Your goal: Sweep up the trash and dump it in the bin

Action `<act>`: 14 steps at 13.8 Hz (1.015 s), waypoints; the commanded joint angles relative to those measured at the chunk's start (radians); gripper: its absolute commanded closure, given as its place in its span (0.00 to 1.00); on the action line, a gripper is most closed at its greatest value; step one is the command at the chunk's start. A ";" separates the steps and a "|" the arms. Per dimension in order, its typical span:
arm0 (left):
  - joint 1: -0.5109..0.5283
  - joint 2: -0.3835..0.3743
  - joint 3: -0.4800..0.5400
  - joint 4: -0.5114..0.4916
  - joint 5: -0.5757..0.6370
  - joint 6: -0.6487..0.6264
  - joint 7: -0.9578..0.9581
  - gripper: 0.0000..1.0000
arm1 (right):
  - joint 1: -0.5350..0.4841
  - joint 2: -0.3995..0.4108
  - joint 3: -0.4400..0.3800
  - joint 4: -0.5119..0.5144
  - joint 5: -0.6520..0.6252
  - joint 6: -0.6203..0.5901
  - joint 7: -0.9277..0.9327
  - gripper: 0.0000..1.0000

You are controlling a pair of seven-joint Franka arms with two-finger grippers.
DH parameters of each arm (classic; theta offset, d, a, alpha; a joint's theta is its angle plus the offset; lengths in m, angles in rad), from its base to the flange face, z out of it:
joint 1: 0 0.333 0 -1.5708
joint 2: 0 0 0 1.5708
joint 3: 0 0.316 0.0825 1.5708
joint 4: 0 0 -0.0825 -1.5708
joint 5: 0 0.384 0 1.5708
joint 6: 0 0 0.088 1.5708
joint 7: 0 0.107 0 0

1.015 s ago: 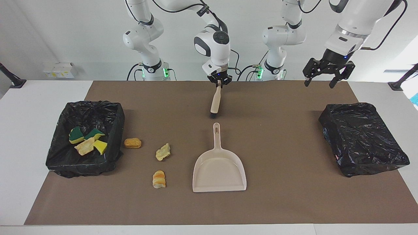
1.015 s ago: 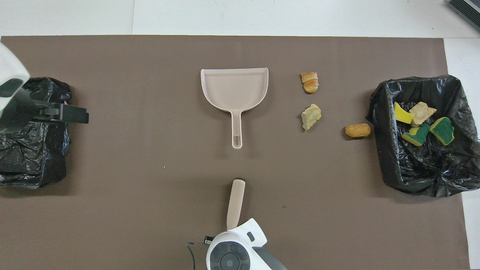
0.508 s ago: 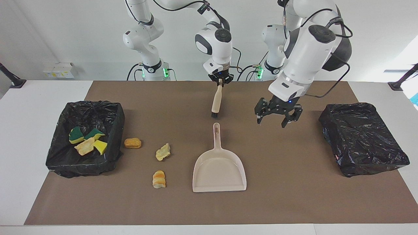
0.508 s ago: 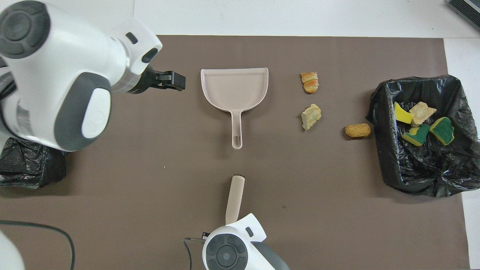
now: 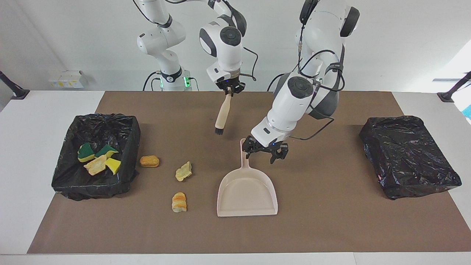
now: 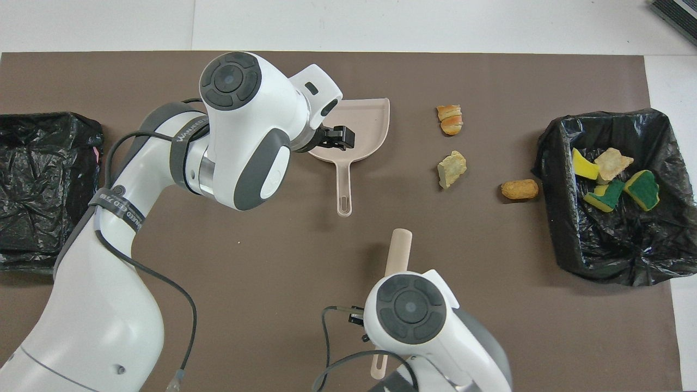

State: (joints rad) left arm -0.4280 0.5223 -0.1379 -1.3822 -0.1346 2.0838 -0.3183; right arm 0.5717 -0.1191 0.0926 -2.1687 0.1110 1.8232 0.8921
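Left arm arrives at the dustpan while the brush swings toward the scraps

Near the robots' edge, the right gripper (image 5: 229, 90) stays clenched on the brush (image 5: 222, 112), now carried a little toward the right arm's end of the mat (image 5: 331, 221). Mid-mat, the left gripper (image 5: 265, 152), fingers spread and empty, has crossed from over the covered bin (image 5: 408, 154) to hover beside the dustpan (image 5: 247, 193) handle, so a grab looks imminent. Three scraps of trash (image 5: 183, 171) lie loose between dustpan and open bin (image 5: 70, 184); four already sit inside it.
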 commanded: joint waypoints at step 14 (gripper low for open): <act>-0.095 -0.002 0.018 -0.140 -0.007 -0.083 -0.094 1.00 | -0.550 0.047 0.013 -0.069 -0.477 0.129 -0.525 1.00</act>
State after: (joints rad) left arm -0.5161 0.5473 -0.1334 -1.5041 -0.1434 2.0397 -0.3987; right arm 0.0281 -0.0902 0.0899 -2.2275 -0.3242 1.9037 0.3836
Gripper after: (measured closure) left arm 0.590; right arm 0.744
